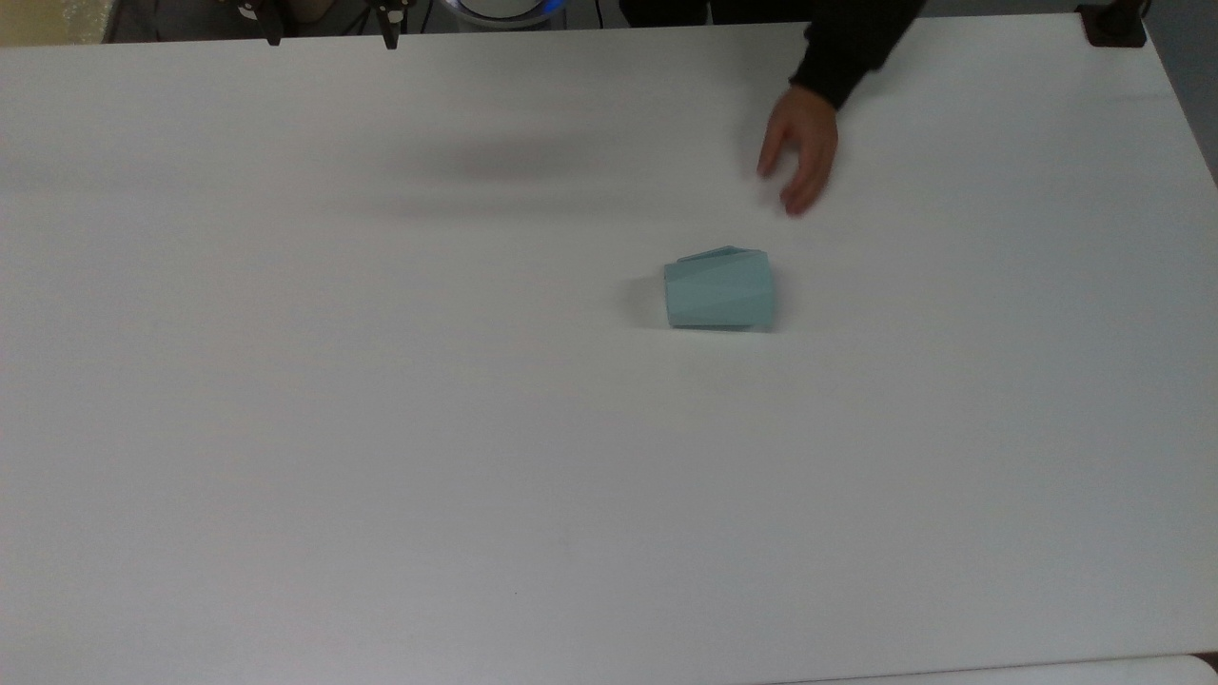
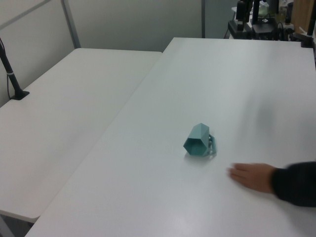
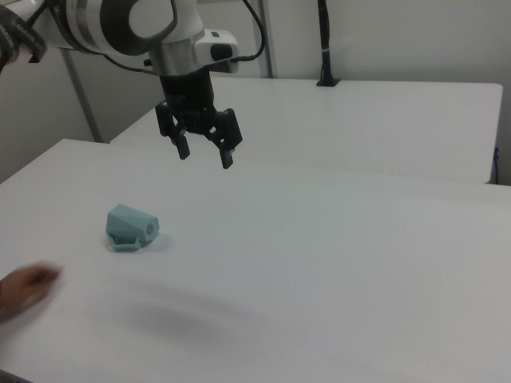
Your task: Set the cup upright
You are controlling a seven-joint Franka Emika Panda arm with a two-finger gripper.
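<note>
Nearby, a person's blurred arm (image 1: 804, 152) flanks the tipped cup (image 1: 720, 290); hand (image 3: 205, 155) apparently wide.

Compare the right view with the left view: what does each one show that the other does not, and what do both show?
Right view alone: the robot arm and its gripper, fingers open, held in the air above the table and apart from the cup.

Left view alone: the cup's open hexagonal mouth, and a dark sleeve behind the person's hand.

Both: the pale teal cup lying on its side on the white table, a person's hand near the table's edge, not touching the cup, and a second white table beside the first.
</note>
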